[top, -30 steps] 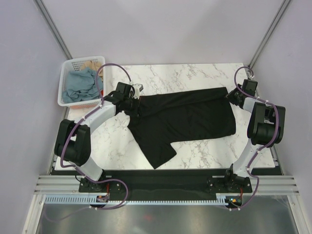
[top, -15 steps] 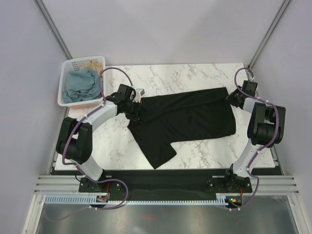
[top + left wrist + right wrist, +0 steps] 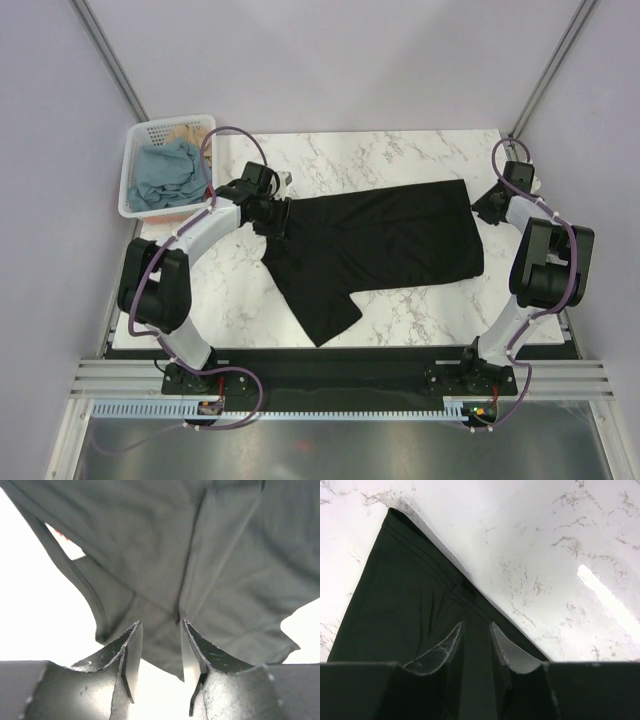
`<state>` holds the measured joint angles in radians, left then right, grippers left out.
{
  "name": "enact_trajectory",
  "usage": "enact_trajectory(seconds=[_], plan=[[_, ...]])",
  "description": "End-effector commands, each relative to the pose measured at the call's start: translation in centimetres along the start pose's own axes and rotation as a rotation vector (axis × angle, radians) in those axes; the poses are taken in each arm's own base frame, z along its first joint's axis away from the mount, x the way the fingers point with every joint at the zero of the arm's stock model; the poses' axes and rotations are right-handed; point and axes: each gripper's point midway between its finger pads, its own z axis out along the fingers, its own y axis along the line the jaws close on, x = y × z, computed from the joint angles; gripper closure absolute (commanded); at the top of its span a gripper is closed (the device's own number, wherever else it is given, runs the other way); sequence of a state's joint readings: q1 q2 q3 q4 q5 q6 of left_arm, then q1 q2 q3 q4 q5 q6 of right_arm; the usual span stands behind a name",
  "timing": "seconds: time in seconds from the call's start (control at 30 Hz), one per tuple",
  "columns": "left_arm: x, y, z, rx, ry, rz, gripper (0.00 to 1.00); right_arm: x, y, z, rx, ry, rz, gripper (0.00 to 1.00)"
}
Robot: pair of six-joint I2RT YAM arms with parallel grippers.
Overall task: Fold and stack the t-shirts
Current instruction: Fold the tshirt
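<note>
Two pincers sit at opposite ends of the black t-shirt (image 3: pixel 385 240), which lies spread flat on the marble table (image 3: pixel 400 155). The left gripper (image 3: pixel 272 208) is low over the shirt's neck end. In the left wrist view its fingers (image 3: pixel 131 652) are spread, with a fold of black cloth running up from the gap and more fabric filling the view ahead. I see no pinch on the cloth. A pinkish label (image 3: pixel 59 533) shows ahead and to the left of that pincer, at the cloth's edge. The right gripper (image 3: pixel 475 627) is at the shirt's hem end. Its jaws stand a little apart, the hem band slants across ahead of them toward the far left corner, and bare marble lies to their right. From above, this pincer looks just beside the hem corner; I cannot tell whether it touches. A white slotted basket (image 3: pixel 130 190) sits beyond the left gripper's outer side, holding a dusty blue shirt (image 3: pixel 165 172) and a tan shirt (image 3: pixel 188 128).
</note>
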<state>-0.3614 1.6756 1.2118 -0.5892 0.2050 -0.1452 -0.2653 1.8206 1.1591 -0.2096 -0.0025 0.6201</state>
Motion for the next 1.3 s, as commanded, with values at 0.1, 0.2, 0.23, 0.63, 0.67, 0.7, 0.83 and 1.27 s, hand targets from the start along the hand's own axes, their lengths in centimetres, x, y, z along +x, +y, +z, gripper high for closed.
enact_trajectory(seconds=[0.1, 0.2, 0.23, 0.63, 0.67, 0.7, 0.83, 1.27], plan=[[-5.2, 1.1, 1.9, -0.088, -0.064, -0.049, 0.58, -1.3, 1.7, -1.2, -0.018, -0.019, -0.004, 0.66], [-6.4, 2.0, 3.6, -0.111, -0.057, -0.058, 0.59, -0.7, 3.9, -0.3, -0.104, -0.004, -0.043, 0.66], [-6.7, 2.6, 4.4, -0.126, -0.051, -0.074, 0.59, -0.2, 4.2, 0.4, -0.122, 0.013, -0.046, 0.66], [-6.9, 9.6, 10.0, -0.337, 0.009, -0.114, 0.59, 1.5, 0.0, 4.3, 0.039, -0.023, 0.034, 0.67], [-7.8, 10.0, 10.0, -0.346, -0.010, -0.117, 0.59, 1.0, -0.6, 4.0, 0.070, -0.062, 0.043, 0.68], [-8.2, 10.0, 10.2, -0.343, -0.014, -0.113, 0.60, 0.8, -0.8, 3.8, 0.072, -0.085, 0.049, 0.68], [-10.6, 10.3, 11.4, -0.321, -0.043, -0.090, 0.59, 1.1, -1.3, 3.4, 0.076, -0.100, 0.072, 0.69], [-17.8, 5.4, 4.4, -0.143, -0.242, -0.027, 0.51, -3.2, 0.7, -0.9, 0.109, -0.154, 0.100, 0.64]])
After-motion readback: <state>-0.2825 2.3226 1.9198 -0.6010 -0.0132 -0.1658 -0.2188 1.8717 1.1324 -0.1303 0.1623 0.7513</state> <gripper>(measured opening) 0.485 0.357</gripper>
